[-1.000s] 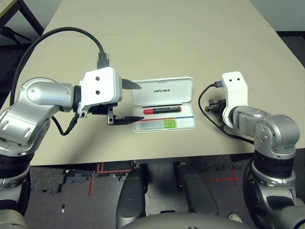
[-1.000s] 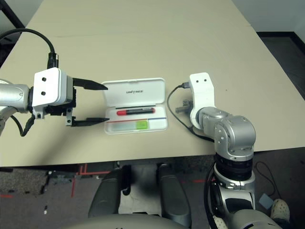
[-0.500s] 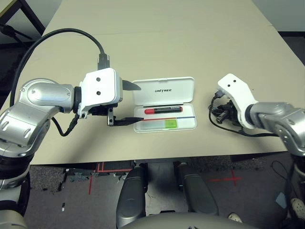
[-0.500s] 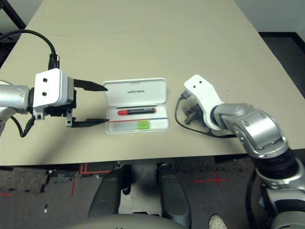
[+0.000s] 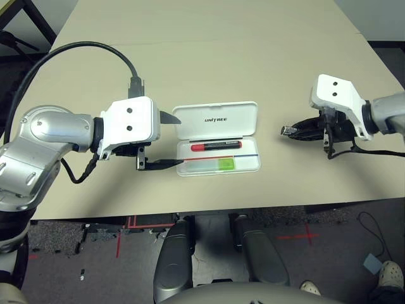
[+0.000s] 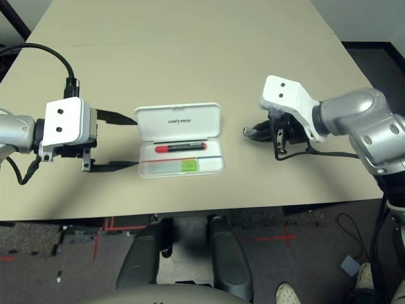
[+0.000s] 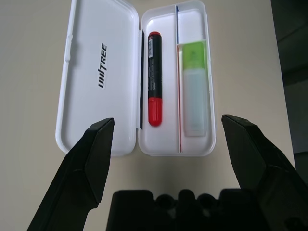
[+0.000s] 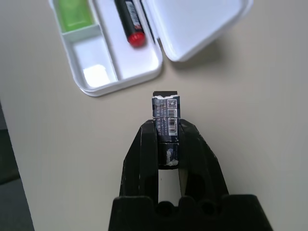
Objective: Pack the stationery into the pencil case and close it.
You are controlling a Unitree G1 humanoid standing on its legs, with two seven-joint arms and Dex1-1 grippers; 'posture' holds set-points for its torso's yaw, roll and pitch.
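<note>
Pencil case [image 5: 218, 171] lies open on the table [image 5: 221, 69], its lid [image 5: 215, 119] laid back along the side away from me, UNITREE print showing. Inside the case, the marker [image 5: 216, 145] lies in the long compartment beside the lid, red cap toward the case's left end. On the other side of the red-blue line, the stick [image 5: 209, 164] sits in the compartment nearer me, its green end toward the case's right end. A short section of the tray beside that green end is bare.

Off the case's left end, I have my left gripper [image 7: 168, 120] spread wide, both fingers pointing toward the case and nothing gripped between them. Near the case's right end, well clear of its edge, my right gripper [image 8: 167, 124] is closed on a small dark block [image 8: 166, 113], pinching it from both sides. Its printed label and barcode show, and one end sticks out past my fingertips. The block is held clear of the table.
</note>
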